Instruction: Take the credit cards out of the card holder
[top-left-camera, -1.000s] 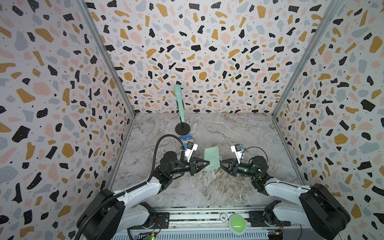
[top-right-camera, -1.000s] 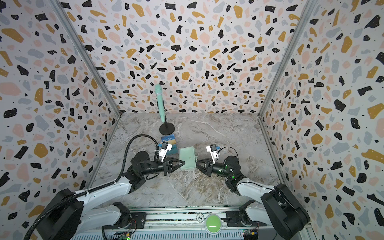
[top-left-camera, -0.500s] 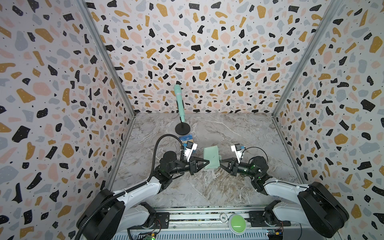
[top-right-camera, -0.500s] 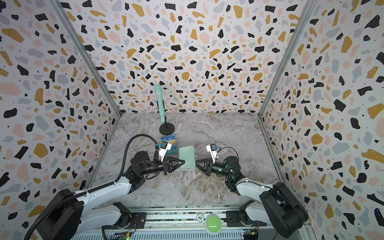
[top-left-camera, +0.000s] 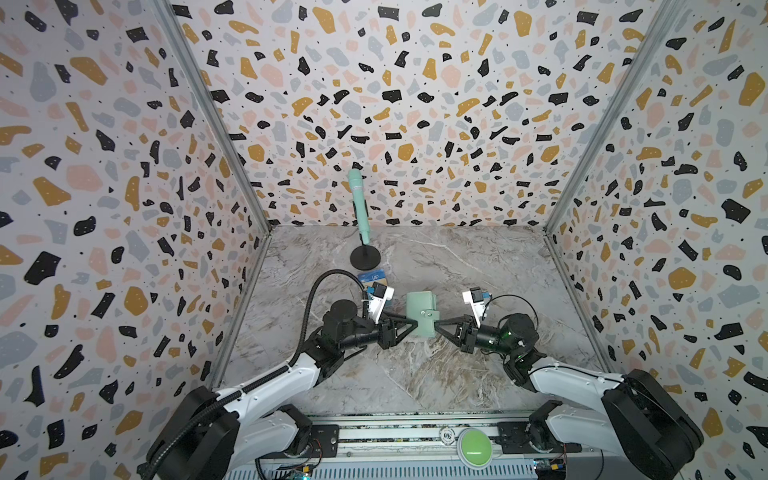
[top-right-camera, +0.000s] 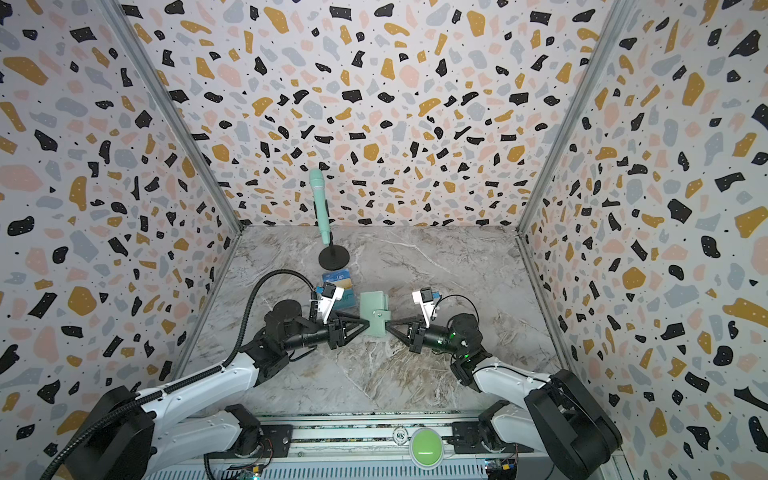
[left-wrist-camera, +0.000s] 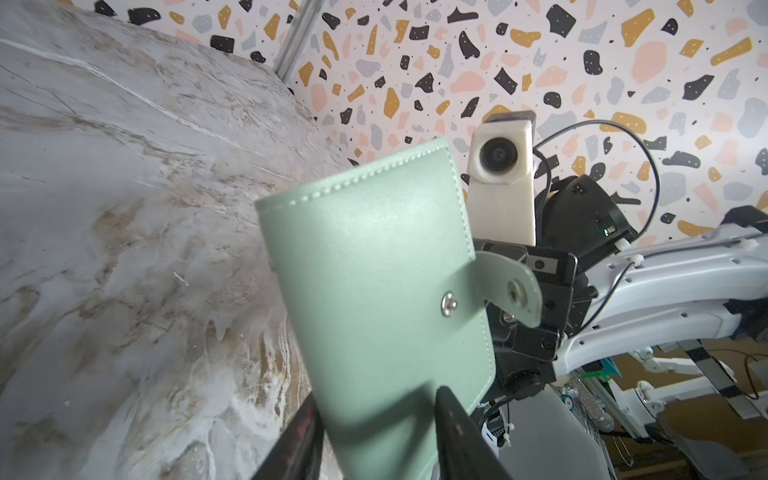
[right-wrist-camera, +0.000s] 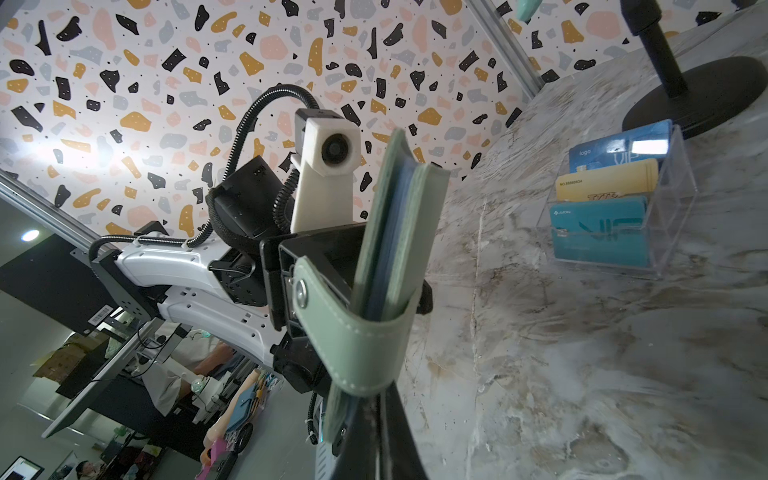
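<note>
Mid-scene above the surface (top-left-camera: 415, 374), the unsnapped card holder (top-left-camera: 420, 313) is pinched at its right edge by the right fingers (right-wrist-camera: 382, 440), while the left fingers (left-wrist-camera: 453, 419) stand open astride its left corner.

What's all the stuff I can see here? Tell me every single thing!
card holder: one, mint green, between the two grippers, snap tab undone
clear stand: one, see-through, on the table behind the left arm
cards: three, blue, yellow, teal, in the clear stand
microphone: one, mint green, black round base, near the back wall
button: one, green, front rail
table: one, grey marble
left gripper: black, jaws apart at the card holder
right gripper: black, shut on the card holder
</note>
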